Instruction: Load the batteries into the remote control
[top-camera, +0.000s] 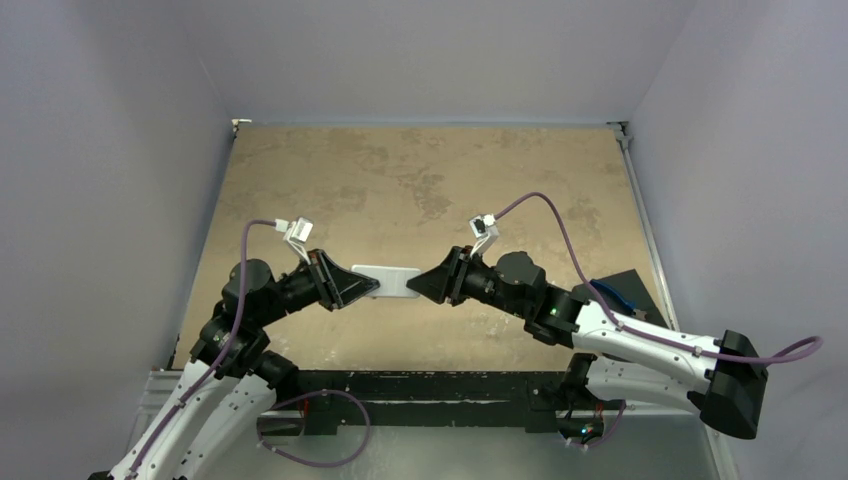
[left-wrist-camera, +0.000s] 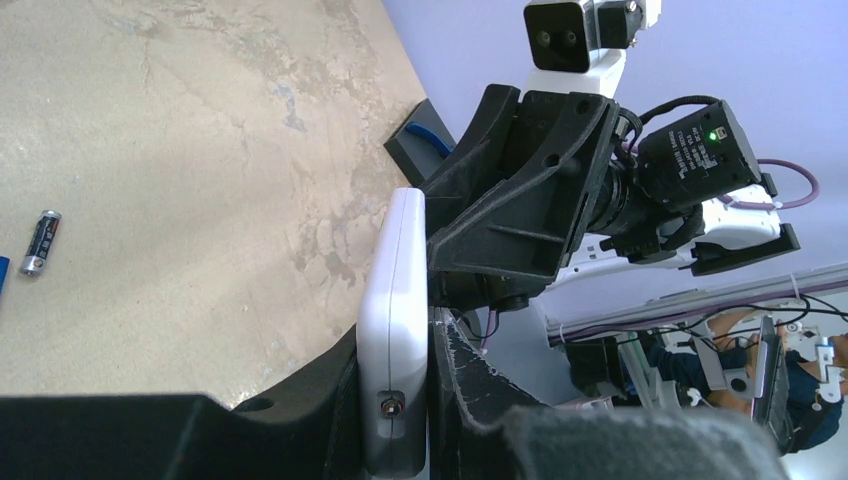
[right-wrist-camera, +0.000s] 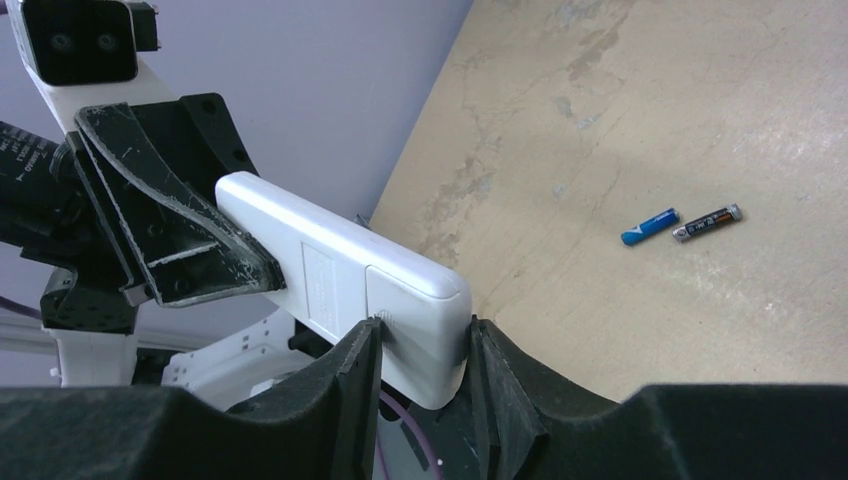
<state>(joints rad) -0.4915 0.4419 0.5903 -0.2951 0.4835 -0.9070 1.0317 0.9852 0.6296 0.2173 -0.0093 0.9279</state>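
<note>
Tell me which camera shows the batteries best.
Right wrist: the blue battery and dark battery both show whole. Left wrist shows the dark one, with the blue cut off at the edge; top external shows neither.

One white rectangular remote control (top-camera: 387, 281). Two slim cylindrical batteries: blue battery (right-wrist-camera: 649, 227), dark battery (right-wrist-camera: 707, 222). Two black claws: left claw (top-camera: 372, 286), right claw (top-camera: 414, 284).

A tan, mottled table (top-camera: 420, 170) between pale lavender walls (top-camera: 120, 150). A small black tray (top-camera: 640, 283) holding something blue sits at its right edge.
</note>
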